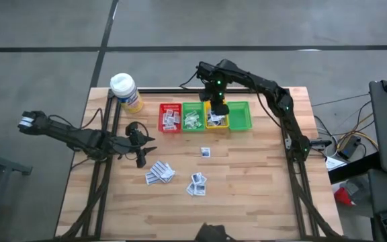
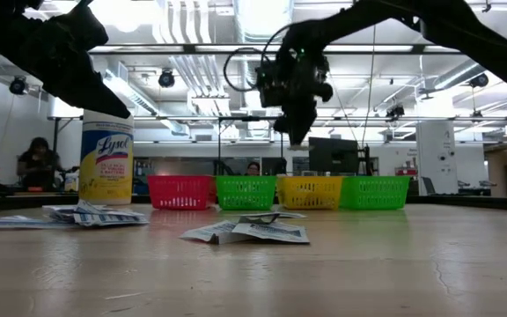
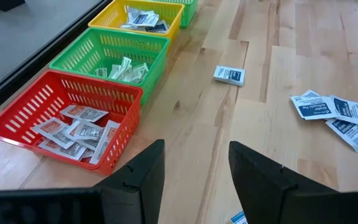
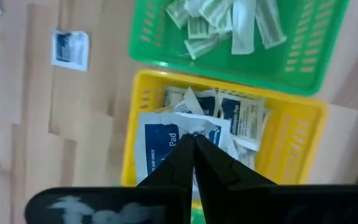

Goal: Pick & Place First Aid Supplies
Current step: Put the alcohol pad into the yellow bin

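- Closest to the low camera I've got a little heap of packets [image 2: 246,232] lying flat on the table [image 1: 261,195], with a second heap [image 1: 160,173] just beside my left gripper.
- Left gripper [image 1: 142,149] hangs over bare wood, fingers apart, nothing in them.
- Right gripper [image 4: 193,144] hangs over the yellow bin [image 1: 217,122], fingers pressed together, tips holding a blue-print packet [image 4: 166,146].
- Red bin [image 1: 170,117] and green bin [image 1: 193,118] hold packets too.
- One stray packet [image 1: 206,152] lies alone in front of the bins.

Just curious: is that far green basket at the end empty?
Looks empty: the end green basket shows only bare mesh from above, unlike the yellow basket.
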Robot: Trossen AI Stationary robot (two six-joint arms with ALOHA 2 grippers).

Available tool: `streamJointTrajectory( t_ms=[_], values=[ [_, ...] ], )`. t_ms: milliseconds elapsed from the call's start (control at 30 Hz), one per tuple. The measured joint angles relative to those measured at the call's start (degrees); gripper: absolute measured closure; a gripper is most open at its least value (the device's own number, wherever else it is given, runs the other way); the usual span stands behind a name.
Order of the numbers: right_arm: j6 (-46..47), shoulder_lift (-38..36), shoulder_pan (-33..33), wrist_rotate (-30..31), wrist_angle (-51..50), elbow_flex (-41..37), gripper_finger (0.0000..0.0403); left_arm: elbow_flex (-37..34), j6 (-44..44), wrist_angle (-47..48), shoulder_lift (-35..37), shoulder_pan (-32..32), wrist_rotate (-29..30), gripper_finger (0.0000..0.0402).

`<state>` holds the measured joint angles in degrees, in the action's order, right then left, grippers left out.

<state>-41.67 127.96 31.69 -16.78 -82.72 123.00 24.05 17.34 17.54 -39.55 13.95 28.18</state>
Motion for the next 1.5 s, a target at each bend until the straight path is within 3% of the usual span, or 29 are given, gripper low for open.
streamJointTrajectory(
  t_ms=[400,867,1300,1500],
  values=[
    [2.6,0.0,1.6,5.2,10.8,-13.3,0.0394,0.0,0.0,0.0,0.0,0.0,0.0,0.0229],
    [5.0,0.0,1.6,5.3,13.1,-12.7,0.0389,0.0,0.3,-0.2,0.0,0.0,0.3,0.0229],
    [5.3,0.0,1.7,5.4,11.1,-11.9,0.0270,0.0,0.4,-0.2,0.0,0.0,0.3,0.0229],
    [8.1,-0.4,1.3,3.8,5.1,-9.3,0.0240,0.0,0.4,-0.2,0.0,0.0,0.3,0.0229]
  ],
)
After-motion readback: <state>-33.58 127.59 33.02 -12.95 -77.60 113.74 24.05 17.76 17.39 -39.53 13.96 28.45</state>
